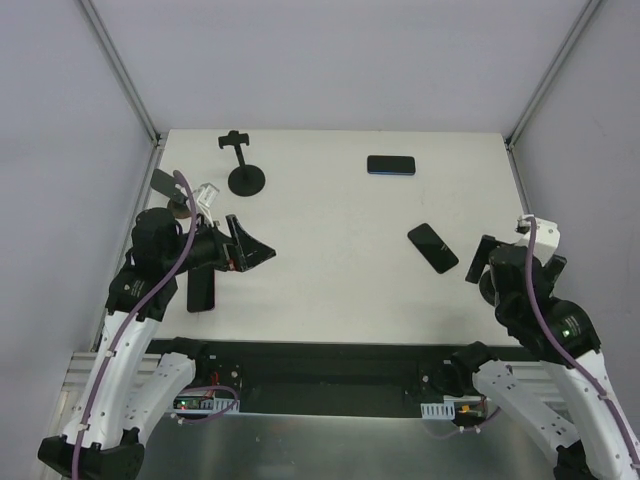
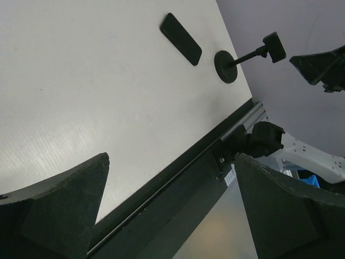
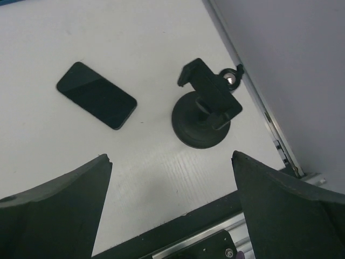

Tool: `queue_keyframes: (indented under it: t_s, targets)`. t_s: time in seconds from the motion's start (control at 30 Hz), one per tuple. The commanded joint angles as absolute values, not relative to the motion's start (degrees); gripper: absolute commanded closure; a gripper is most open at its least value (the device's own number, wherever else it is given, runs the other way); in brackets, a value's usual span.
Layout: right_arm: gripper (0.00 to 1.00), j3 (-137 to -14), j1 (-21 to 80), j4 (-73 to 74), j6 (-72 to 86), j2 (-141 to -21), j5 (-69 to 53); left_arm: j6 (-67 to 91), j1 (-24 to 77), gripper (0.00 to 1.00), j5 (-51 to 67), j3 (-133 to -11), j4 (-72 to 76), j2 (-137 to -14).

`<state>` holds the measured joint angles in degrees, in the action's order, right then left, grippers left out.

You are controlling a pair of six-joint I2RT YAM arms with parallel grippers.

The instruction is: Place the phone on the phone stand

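Three black phones lie flat on the white table: one at the back, one at the right and one beside the left arm. A black phone stand stands empty at the back left. The right wrist view shows the right phone and a second empty stand near the table's right edge. The left wrist view shows both from across the table, phone and stand. My left gripper is open and empty above the table. My right gripper is open and empty, hovering short of the second stand.
The table's black front rail runs just below the right gripper. Grey enclosure walls close in the table, the right one close to the second stand. A dark flat piece lies at the left edge behind the left arm.
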<state>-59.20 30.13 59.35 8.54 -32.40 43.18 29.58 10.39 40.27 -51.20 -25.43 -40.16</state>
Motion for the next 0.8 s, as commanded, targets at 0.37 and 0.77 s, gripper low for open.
queue_keyframes:
  t_s: [0.37, 0.77]
  targets:
    - [0.05, -49.49, 0.89, 46.77, 12.56, -37.26, 37.80, 25.40, 11.51, 0.03, 41.66, -57.38, -23.38, -49.20]
    - [0.29, -48.52, -10.28, 40.17, 16.70, -43.41, 34.19, 24.61, 20.74, 0.04, 42.01, -75.93, -22.06, -65.29]
